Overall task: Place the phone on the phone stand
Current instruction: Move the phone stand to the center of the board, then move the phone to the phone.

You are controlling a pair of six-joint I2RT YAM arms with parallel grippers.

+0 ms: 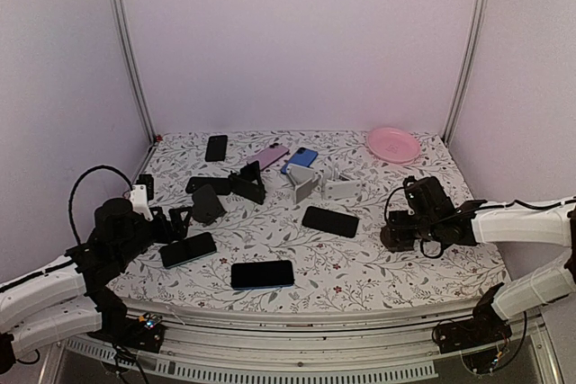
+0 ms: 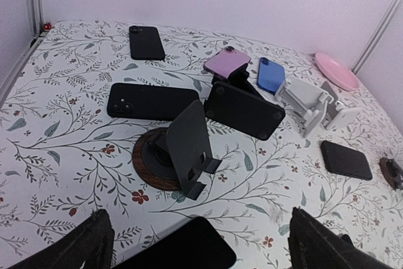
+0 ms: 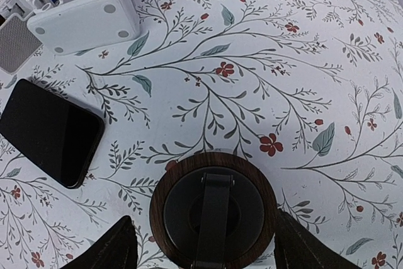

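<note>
Reading the black phone [image 1: 188, 249] nearest the left gripper [image 2: 200, 239] as a stiff, thin slab: light, glassy and slippery, and probably prone to cracking if dropped or pinched across its face. Lying flat on the floral surface [image 1: 378, 281], far to the left of the pink plate [image 1: 393, 143] and much nearer the arms. Favouring a hold across the two long edges near mid-length, and expecting trouble getting under something so flat.

Showing the left jaws spread wide and empty, just short of that phone. Showing the right gripper [image 3: 208, 244] wide as well, straddling a round wood-rimmed stand [image 3: 214, 209] straight in front of the plate on the arms' side, apparently not pinching it.

Counting seven phones:
- Five black ones.
- One lilac phone [image 1: 267, 156].
- One blue phone [image 1: 299, 159], both of these left of the plate.

Counting five stands:
- Two white stands [image 1: 304, 183].
- One black folding stand [image 2: 242, 110], tipped over.
- Two round wood-rimmed ones, the second round stand [image 2: 167, 155] being farther left of the plate.

Counting one plate. Not managing to tell whether the lilac and blue phones are leaning on stands or merely touching them.
</note>
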